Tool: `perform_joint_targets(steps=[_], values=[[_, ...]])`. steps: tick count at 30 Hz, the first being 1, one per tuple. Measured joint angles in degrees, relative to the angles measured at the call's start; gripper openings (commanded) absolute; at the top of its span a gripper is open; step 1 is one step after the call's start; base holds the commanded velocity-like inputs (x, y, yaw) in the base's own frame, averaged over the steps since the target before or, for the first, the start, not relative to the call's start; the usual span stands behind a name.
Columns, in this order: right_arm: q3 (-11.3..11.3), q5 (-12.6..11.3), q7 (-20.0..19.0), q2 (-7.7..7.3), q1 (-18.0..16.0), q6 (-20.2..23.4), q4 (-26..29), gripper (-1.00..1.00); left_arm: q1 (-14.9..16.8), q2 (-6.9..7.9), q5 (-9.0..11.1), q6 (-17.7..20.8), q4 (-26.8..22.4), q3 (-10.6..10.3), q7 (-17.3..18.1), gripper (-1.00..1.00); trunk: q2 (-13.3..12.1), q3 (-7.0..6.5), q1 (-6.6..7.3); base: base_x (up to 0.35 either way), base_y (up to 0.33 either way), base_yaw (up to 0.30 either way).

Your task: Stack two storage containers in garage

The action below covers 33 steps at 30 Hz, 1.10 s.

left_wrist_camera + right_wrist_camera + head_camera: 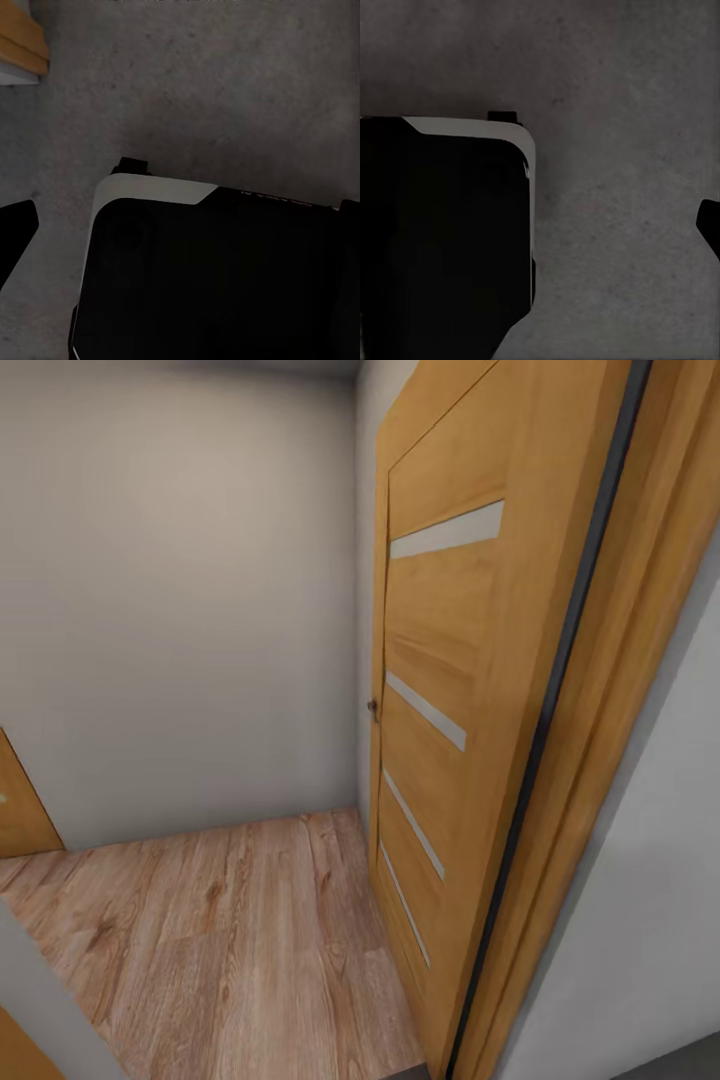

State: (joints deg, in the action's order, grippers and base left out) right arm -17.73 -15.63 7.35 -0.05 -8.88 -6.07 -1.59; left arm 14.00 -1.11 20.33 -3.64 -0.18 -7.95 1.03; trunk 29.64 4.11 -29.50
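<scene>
Light wood plank flooring (220, 950) runs across the lower half of the head view, ending at a plain grey wall (170, 610) that takes up the upper left. At the right of the frame an orange-brown door (450, 690) with narrow pale glass strips stands swung open in its frame (610, 690), so the robot looks to be passing through a doorway, on its way between rooms. Both wrist views look straight down at dark grey mottled concrete floor (225, 90), which suggests the arms hang low at the sides for travel, over the robot's own black base (217, 277), seen with a pale corner trim. A strip of orange wood (22, 41) sits in the upper left corner of the left wrist view, likely the door frame's foot. A dark tip (710, 225) pokes in at the right edge of the right wrist view; how wide either set of fingers stands, I cannot tell. No storage container is near any finger here; where they sit cannot be judged from these pictures.
</scene>
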Motion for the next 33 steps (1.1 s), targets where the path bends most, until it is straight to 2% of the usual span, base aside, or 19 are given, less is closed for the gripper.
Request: perform_joint_targets(steps=[5,18,33], values=[[-0.1,0.1,0.1,0.11,0.0,-0.1,0.0,1.00,0.0,0.00,0.0,0.0,0.0,0.0,0.0,1.00,0.0,0.00,0.00,0.000,0.000,0.154],[-0.2,0.2,0.1,-0.05,0.0,-0.2,0.0,1.00,0.0,-0.01,0.0,0.0,0.0,0.0,0.0,1.00,0.0,0.00,0.01,0.014,0.000,0.267],[-0.2,0.1,0.3,0.23,0.0,-0.3,0.0,1.00,0.0,0.06,0.0,0.0,0.0,0.0,0.0,1.00,0.0,0.00,0.03,0.286,0.000,0.051]])
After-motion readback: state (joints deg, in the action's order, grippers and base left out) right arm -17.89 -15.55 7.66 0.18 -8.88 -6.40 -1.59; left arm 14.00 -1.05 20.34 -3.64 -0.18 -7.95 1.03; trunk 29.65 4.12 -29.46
